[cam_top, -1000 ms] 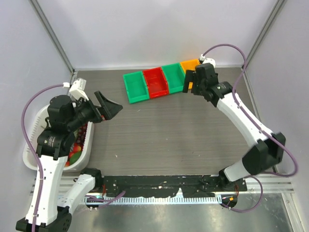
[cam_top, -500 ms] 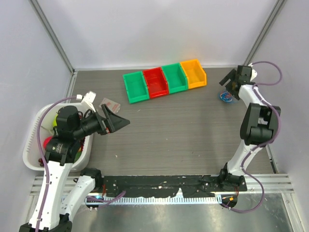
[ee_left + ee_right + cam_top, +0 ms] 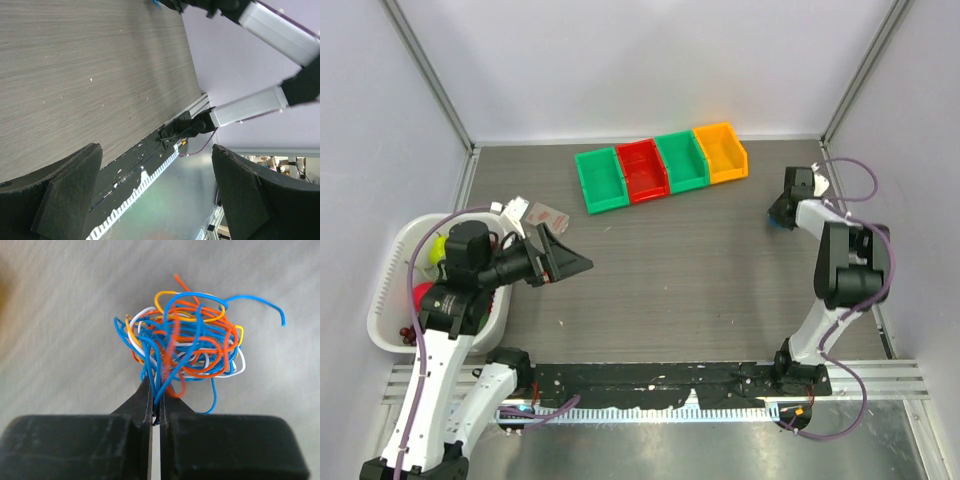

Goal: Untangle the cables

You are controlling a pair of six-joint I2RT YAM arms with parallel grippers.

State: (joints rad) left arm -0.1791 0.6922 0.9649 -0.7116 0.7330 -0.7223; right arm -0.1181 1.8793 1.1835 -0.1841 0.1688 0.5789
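The left hand (image 3: 558,258) hangs over the near-left part of the bench (image 3: 680,280), its jaws spread wide and holding nothing. It points out across the middle of the bench. Just behind it, at the left edge, sits a white basket (image 3: 382,300) with fruit in it.

Further out, toward the right edge, the right hand (image 3: 156,402) is down at the cables (image 3: 182,347). They form one tight ball of blue, orange, yellow and white strands lying on the bench. The jaws are pinched together on the near underside of the ball. The trapped strands look blue, though the clump is too dense to be sure.

The job looks barely begun: a first pinch is made and nothing is teased loose. The next move likely calls for lifting or dragging the ball toward the middle. There the left hand can take an opposing strand and the two can pull apart gently.

The ball lies near the right wall, so room on that side is tight. The wide stretch between the two hands offers the working space. At the far edge stands a row of coloured bins (image 3: 642,172), well apart from the ball.
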